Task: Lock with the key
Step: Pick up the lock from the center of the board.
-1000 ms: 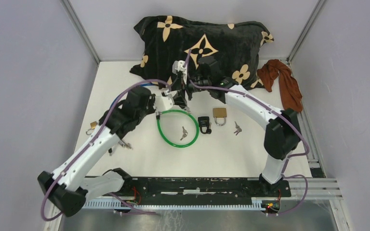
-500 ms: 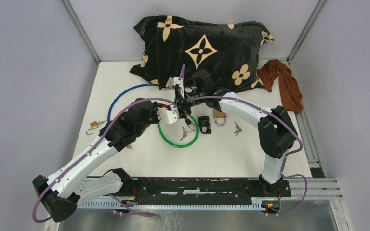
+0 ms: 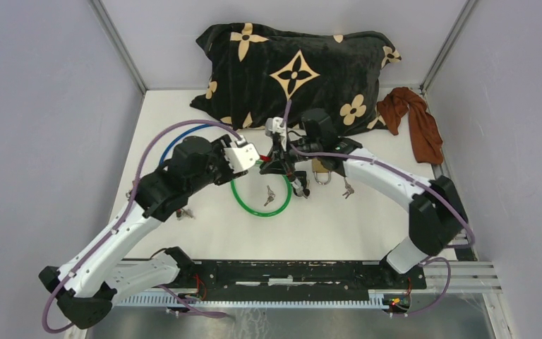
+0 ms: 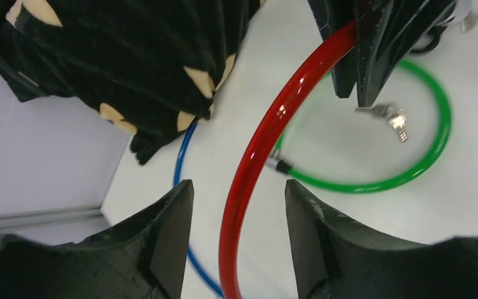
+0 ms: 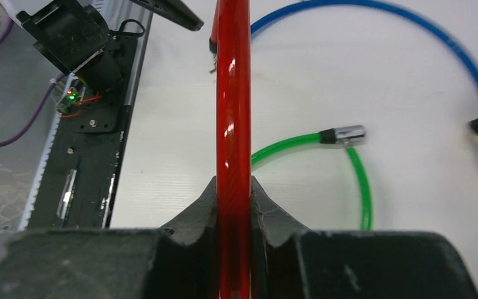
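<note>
Glossy, curved red cable (image 5: 233, 124): right gripper (image 5: 233, 190) clamped tight on it; left gripper (image 4: 236, 190) half open, straddling it untouched. Green loop (image 3: 262, 214) at six o'clock.

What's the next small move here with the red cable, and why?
Probably draw the left gripper back off the red cable: its jaws stand open on either side of it, while the right gripper is pinched shut on it, so the right alone holds it.

Black pillow (image 3: 296, 63) with tan flower motifs lies at far edge of white bench (image 3: 339, 226), crumpled rust-brown cloth (image 3: 416, 120) just beside its right corner, on the bench's right edge.
</note>
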`<action>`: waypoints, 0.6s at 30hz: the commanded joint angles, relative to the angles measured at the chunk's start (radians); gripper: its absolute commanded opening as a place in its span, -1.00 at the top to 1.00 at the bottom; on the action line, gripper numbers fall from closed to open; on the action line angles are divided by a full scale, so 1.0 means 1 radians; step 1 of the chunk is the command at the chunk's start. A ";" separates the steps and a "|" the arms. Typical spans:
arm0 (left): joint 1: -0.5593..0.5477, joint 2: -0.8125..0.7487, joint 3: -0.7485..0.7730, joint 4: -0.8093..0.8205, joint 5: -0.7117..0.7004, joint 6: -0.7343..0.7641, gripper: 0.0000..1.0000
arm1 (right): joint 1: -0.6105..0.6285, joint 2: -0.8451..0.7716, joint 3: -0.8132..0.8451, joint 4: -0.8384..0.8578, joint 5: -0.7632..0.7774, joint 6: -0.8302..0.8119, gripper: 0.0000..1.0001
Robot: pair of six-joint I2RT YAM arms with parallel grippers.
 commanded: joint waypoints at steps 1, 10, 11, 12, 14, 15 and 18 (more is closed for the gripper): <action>0.043 -0.057 0.058 -0.014 0.258 -0.279 -0.36 | -0.023 -0.200 -0.054 0.092 0.060 -0.129 1.00; 0.067 -0.094 0.152 -0.034 0.484 -0.355 -0.74 | -0.077 -0.412 -0.066 0.017 0.118 -0.283 1.00; 0.067 -0.100 0.152 -0.032 0.480 -0.363 -0.77 | -0.079 -0.429 -0.059 0.014 0.127 -0.292 1.00; 0.067 -0.108 0.150 -0.028 0.462 -0.376 -0.79 | -0.083 -0.443 -0.056 0.016 0.143 -0.293 1.00; 0.066 -0.125 0.141 -0.015 0.433 -0.392 -0.80 | -0.086 -0.468 -0.039 0.010 0.186 -0.301 1.00; 0.066 -0.137 0.132 -0.006 0.427 -0.392 -0.80 | -0.087 -0.483 -0.033 0.007 0.205 -0.311 1.00; 0.067 -0.174 0.075 0.036 0.431 -0.424 -0.85 | -0.088 -0.526 -0.034 0.019 0.268 -0.336 1.00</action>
